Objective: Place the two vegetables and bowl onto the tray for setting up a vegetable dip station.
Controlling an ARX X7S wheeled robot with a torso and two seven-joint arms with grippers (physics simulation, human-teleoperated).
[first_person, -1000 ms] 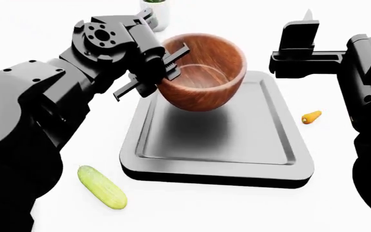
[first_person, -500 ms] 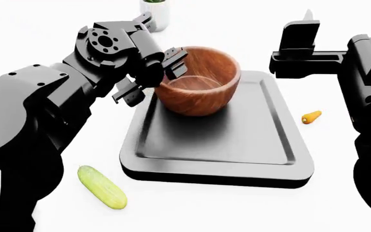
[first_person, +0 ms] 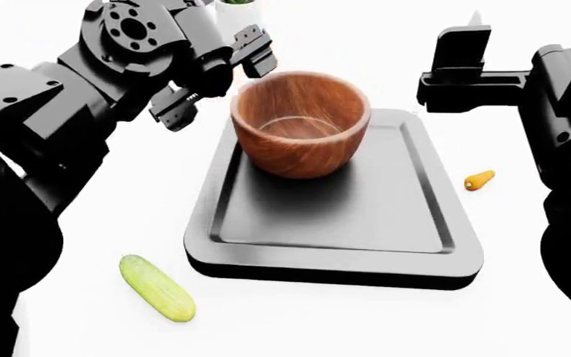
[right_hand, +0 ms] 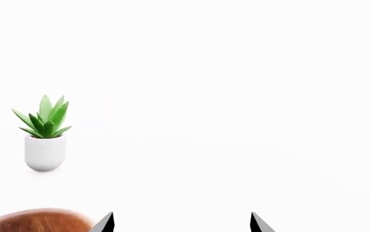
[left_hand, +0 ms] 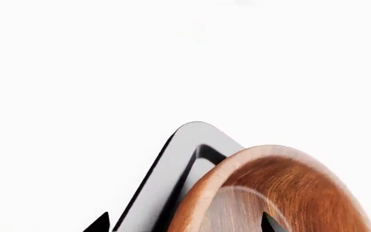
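Reddish-brown wooden round bowl on flat grey rectangular tray, just beside spread, empty left fingers; right fingers likewise parted.

Plain white all around me

I see a bright, featureless white surface, evenly lit; one small potted plant in a white pot, perhaps standing on it.

The bowl stands on the tray's far left part, the open left gripper just beside it, empty.
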